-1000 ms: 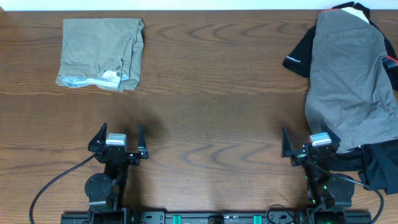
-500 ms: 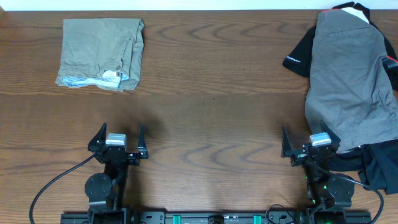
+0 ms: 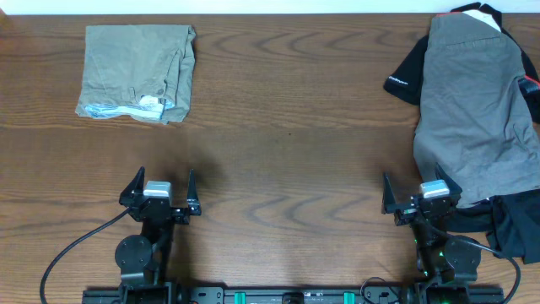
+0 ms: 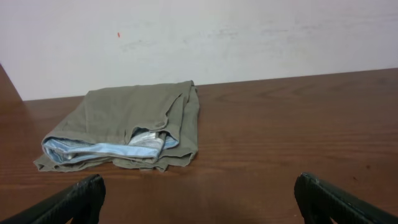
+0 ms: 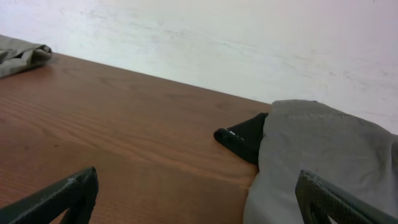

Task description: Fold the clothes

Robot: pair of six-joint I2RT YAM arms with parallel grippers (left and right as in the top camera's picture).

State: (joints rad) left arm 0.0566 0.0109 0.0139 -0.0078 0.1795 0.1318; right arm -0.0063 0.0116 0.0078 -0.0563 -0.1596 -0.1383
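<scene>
The shorts [image 3: 137, 73] are lying at about ten o'clock on the table [image 3: 287, 127], folded into a neat, roughly square packet. The cloth is showing light khaki, a little creased, with one layer lapping over another along the right side. Along the edge facing the arms, a strip of whitish, faintly blue lining is peeking out between the layers. Nothing is touching them.

The left gripper [image 3: 160, 187] is sitting at about seven o'clock, well apart from the shorts, its jaws spread wide and gripping nothing. The right gripper [image 3: 422, 192] is sitting at about five o'clock, likewise spread wide and empty, just beside the lower hem of a grey garment [image 3: 477, 110].

That grey garment is sprawling over the table's two to four o'clock side, lying on top of a black garment [image 3: 409, 76] that is poking out at its left edge and again near the lower right corner.

The table is showing dark brown wood with a strong wavy grain. Behind its far edge a plain, whitish, slightly scuffed wall [image 4: 249, 37] is rising.
</scene>
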